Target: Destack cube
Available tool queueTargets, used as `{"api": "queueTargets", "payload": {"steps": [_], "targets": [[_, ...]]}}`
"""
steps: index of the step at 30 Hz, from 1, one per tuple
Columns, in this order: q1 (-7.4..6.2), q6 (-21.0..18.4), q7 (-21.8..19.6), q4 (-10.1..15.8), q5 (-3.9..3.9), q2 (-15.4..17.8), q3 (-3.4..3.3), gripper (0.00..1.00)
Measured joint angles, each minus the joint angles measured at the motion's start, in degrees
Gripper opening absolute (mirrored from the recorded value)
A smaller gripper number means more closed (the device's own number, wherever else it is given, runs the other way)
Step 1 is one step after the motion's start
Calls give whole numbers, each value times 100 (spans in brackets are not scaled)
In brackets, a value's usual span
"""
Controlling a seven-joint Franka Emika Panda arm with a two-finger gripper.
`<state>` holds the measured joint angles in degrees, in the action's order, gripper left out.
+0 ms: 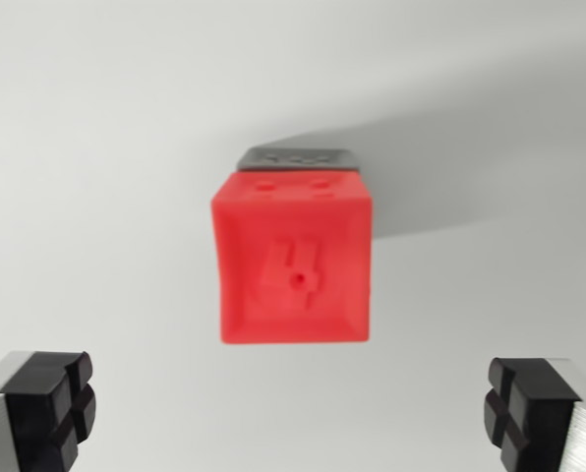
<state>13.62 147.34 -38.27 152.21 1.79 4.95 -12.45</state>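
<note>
The gripper [293, 413] is spread wide, with nothing between its fingers. Only the fingertips show: one black pad [52, 408] sits in the lower left corner of the frame, the other in the lower right corner. Each pad is dark with a cross-shaped groove in its face, backed by a pale metal finger that runs off the bottom edge. The two pads are well apart, and the gap between them shows only bare surface. Neither pad touches anything.

Above the gap, in the middle of the frame, stands the red cube [293, 265]. It lies between the two fingers in left-to-right terms but higher in the picture than both, clear of them. Its face toward the camera has a sunken panel with a raised emblem and a small hole near the centre; two small round dimples mark its upper edge. The picture is slightly blurred, so finer detail on the emblem cannot be made out.

Just past the red cube's upper edge, a strip of a dark grey cube [298, 157] shows, touching the red one; the red cube hides most of it.

The red cube rests on the grey one, and the grey one on a plain white table [96, 147], which fills the rest of the frame. A soft grey shadow stretches from the cubes toward the upper right.
</note>
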Motion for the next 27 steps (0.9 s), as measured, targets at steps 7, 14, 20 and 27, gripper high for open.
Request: {"api": "queueTargets", "payload": {"steps": [7,14,20,27], "targets": [[-30,557,137,21,-182,-607,9,100],[-32,992,317,28,-430,-1018,52,100],[-18,1313,474,15,-648,-1374,121,100],[17,1558,617,-17,-844,-1648,207,100]]}}
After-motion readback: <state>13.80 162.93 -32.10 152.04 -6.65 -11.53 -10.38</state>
